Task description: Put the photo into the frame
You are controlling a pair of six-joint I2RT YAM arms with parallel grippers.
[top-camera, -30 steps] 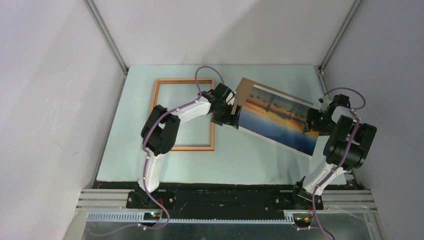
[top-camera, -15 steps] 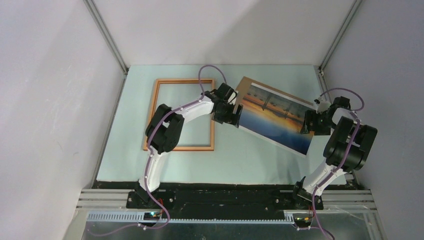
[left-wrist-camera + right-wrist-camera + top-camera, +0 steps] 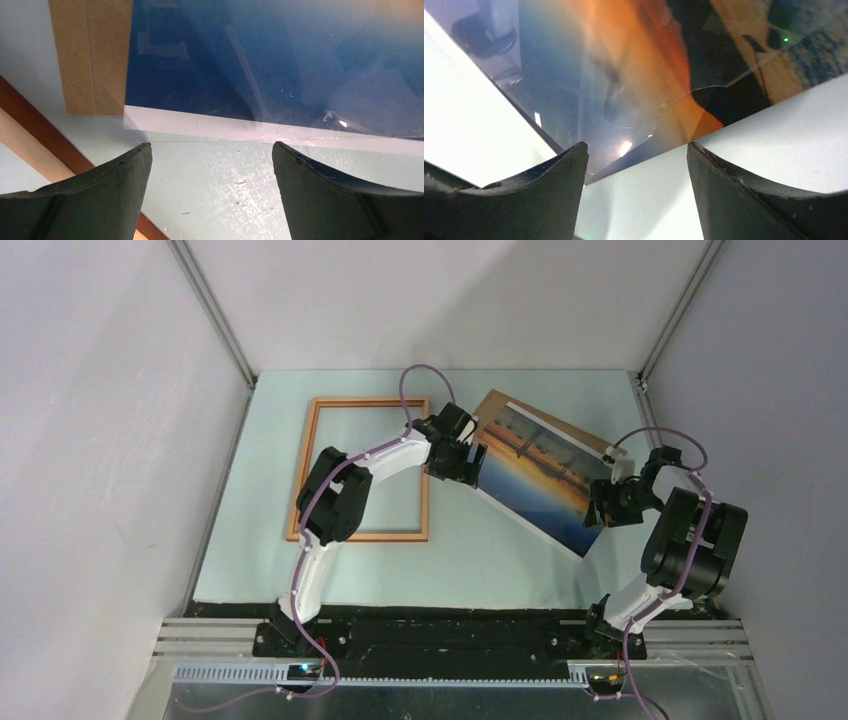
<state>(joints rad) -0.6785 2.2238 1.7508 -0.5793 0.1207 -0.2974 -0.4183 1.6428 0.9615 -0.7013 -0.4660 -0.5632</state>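
Pickup step: left gripper (image 3: 472, 466) and right gripper (image 3: 598, 514) — jaws apart, nothing clamped — flank the photo (image 3: 545, 480). Next move likely calls for clamping its edges, then carrying to the frame (image 3: 365, 400) at 9 o'clock.

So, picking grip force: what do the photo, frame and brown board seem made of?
The photo looks like glossy printed paper, given its glare. The frame looks like wood, smooth orange-brown rails. The brown board seems matte fibreboard or card, plain and speckled.
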